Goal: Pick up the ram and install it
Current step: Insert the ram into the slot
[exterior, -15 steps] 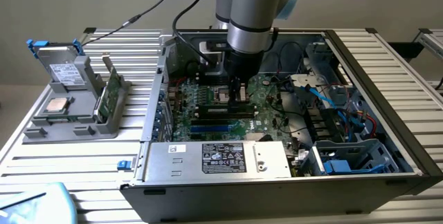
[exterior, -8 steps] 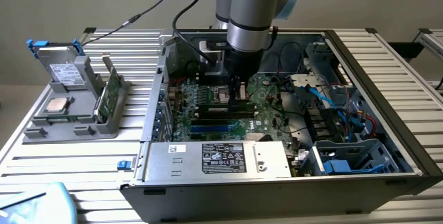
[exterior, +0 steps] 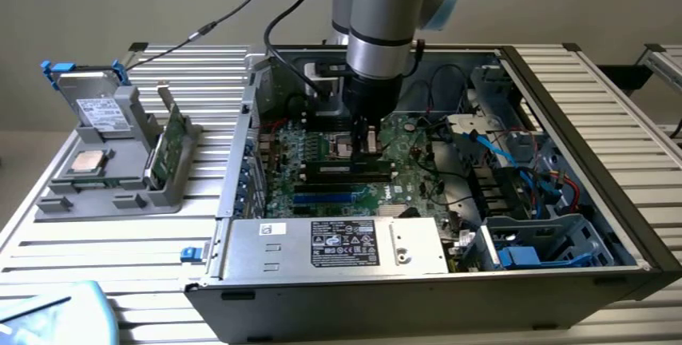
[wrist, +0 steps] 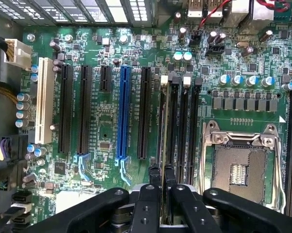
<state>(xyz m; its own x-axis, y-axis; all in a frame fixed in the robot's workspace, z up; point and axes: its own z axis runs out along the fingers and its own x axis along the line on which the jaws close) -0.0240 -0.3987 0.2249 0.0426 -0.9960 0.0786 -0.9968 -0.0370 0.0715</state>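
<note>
Green and thin, the ram point(wrist: 163, 141) sits edge-on between the fingers point(wrist: 154, 194) of your pincer point(wrist: 162, 173). They are drawn nearly together and clamp it from both flat sides. The stick runs straight out from the pincer, in line with a black slot that has a white latch point(wrist: 164, 80) at its far end. You cannot tell whether the stick touches that slot or hangs just over it.

4 memory slots point(wrist: 189, 131) lie side by side here, directly below the pincer on the motherboard point(wrist: 107, 141). Beside the pincer on 1 side is the open processor socket point(wrist: 240, 170) with its metal frame. On the other side stand the expansion slots, among them a blue slot point(wrist: 122, 111) and a white slot point(wrist: 44, 102).

In the exterior view your arm reaches down into the open computer case point(exterior: 426, 281), with the pincer point(exterior: 369, 133) low over the middle of the board. Well away from the pincer, toward the exterior view's left, a grey holder point(exterior: 107, 197) rests on the slatted counter point(exterior: 107, 257). It carries a boxy drive point(exterior: 98, 109) and a square silver chip point(exterior: 88, 161).
</note>
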